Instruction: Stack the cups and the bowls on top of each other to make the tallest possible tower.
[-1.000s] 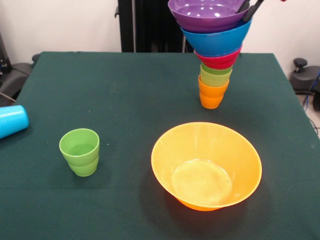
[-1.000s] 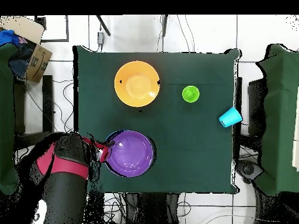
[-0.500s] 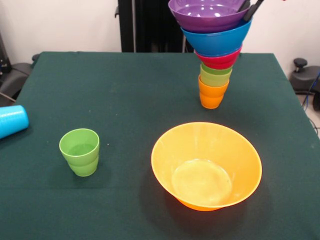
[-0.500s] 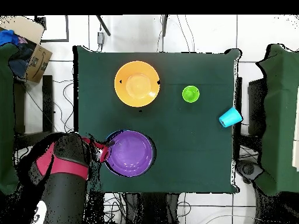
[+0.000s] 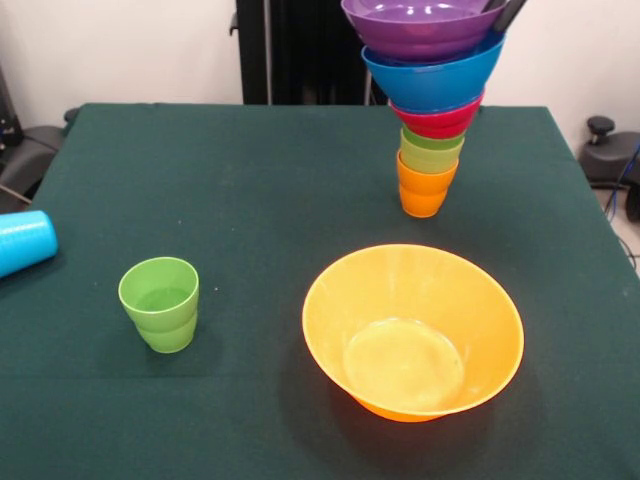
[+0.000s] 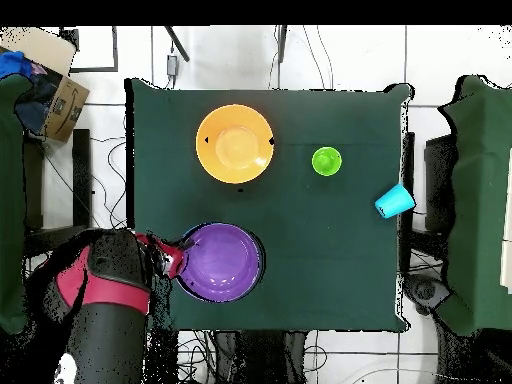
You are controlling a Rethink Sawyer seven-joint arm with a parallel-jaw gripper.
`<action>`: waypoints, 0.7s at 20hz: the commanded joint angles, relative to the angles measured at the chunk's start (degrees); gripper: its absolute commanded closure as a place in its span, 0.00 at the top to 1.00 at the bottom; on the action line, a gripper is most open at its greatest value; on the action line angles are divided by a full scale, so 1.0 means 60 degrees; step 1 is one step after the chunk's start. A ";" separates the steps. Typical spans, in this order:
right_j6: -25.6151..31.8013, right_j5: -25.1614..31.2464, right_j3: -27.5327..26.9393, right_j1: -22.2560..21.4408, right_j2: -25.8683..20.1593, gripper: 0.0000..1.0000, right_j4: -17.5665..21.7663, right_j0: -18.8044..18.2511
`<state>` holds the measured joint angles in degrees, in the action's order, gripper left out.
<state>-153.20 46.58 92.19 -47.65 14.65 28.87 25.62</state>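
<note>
Beside tower: large orange bowl

Four bowls are showing: the purple bowl, one blue bowl, the red bowl and the large orange bowl. Four cups are showing: the orange cup, two green, namely the nested green cup and the stepped green cup, and the light blue cup.

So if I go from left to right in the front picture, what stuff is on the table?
Light blue cup lying at the edge → green stepped cup → big orange bowl. The tower stands behind the bowl, overlapping it sideways.
</note>
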 commanded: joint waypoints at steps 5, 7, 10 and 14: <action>0.0651 0.0220 -0.0123 -0.0031 -0.0553 0.00 0.0373 -0.0097; 0.0600 0.0164 -0.0116 -0.0004 -0.0555 0.00 0.0391 -0.0086; 0.0533 0.0113 -0.0105 0.0025 -0.0551 0.00 0.0412 -0.0062; 0.0345 -0.0041 -0.0112 0.0151 -0.0527 0.00 0.0473 -0.0010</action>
<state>-153.20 46.58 92.20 -48.97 14.66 28.87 25.62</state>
